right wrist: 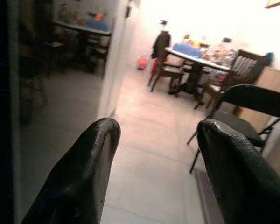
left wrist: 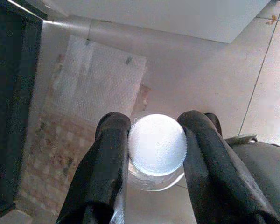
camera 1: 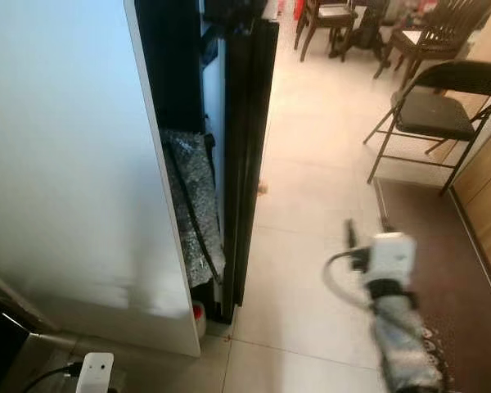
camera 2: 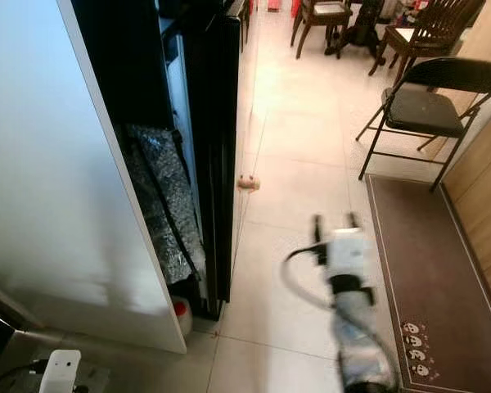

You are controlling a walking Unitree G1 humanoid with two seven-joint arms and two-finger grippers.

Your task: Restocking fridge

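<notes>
A clear plastic bottle with a white ribbed cap point(left wrist: 157, 144) is seen end-on in the left wrist view, cap turned toward the camera, long axis running along the fingers and away toward the floor. It is clamped at the neck by the left gripper point(left wrist: 156, 161), one black finger point(left wrist: 107, 163) pressed on each side of the cap. What is inside the bottle cannot be told. Below it, a sheet of bubble wrap point(left wrist: 98, 84) is laid over a patterned brownish mat point(left wrist: 46, 163) on pale floor tiles point(left wrist: 214, 93).

Out to the right, the right gripper point(right wrist: 156, 154) is held with its fingers well apart, nothing between them, pointed across the room toward a far dining table with wooden chairs point(right wrist: 196, 58).

From the head views, a tall white fridge side point(camera 1: 65, 164) is seen at the left, with its black door point(camera 1: 250, 147) beside it and a silvery foil-like wrapped bundle point(camera 1: 192, 205) standing in the dark gap between them. A small red-and-white thing point(camera 1: 199, 313) is set on the floor at the foot of that gap. The silver right arm point(camera 1: 397, 319) is stretched over the light tiled floor point(camera 1: 311, 205). A black folding chair point(camera 1: 442, 110) stands at the far right, a dark brown mat point(camera 2: 425, 262) lies just near of it, and a wooden cabinet front point(camera 1: 487, 196) runs along the right edge. A white plug-like block point(camera 1: 94, 372) is seen near left.
</notes>
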